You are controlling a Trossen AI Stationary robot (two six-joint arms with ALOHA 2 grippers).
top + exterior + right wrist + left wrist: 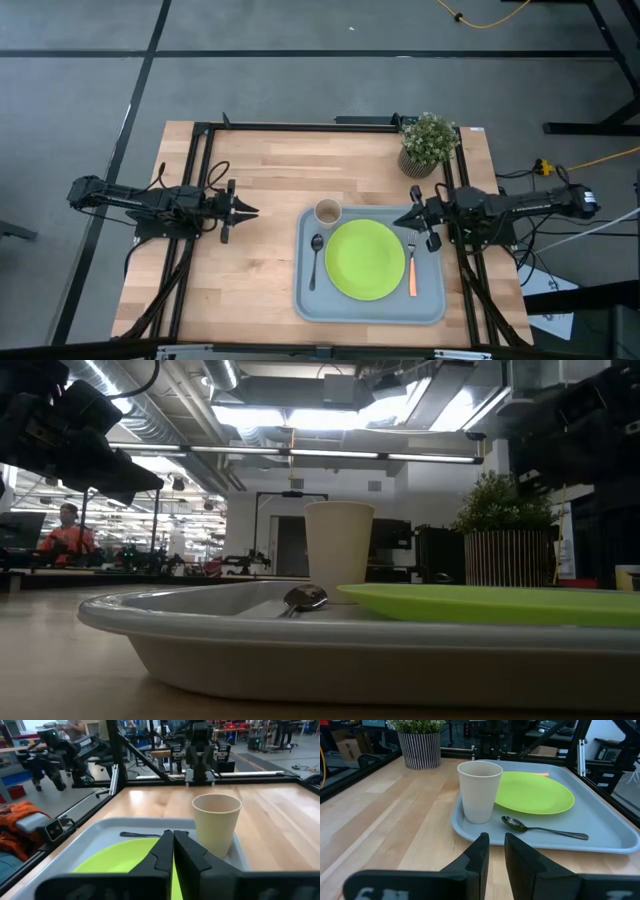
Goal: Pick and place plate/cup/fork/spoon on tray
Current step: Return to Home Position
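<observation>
The tray (pixel 303 300) on the desk (pixel 250 180) holds the plate (pixel 365 260), with the cup (pixel 327 212) and the spoon (pixel 316 258) on one side and the fork (pixel 411 266) on the other. The left gripper (pixel 252 211) waits well apart from the tray, its jaws pressed almost together, and the right gripper (pixel 399 221) hangs over the tray's edge with jaws pressed together.

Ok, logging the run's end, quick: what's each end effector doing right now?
Left end effector: slightly open, empty, over bare table left of the tray.
Right end effector: shut, empty, at the tray's right rim.
</observation>
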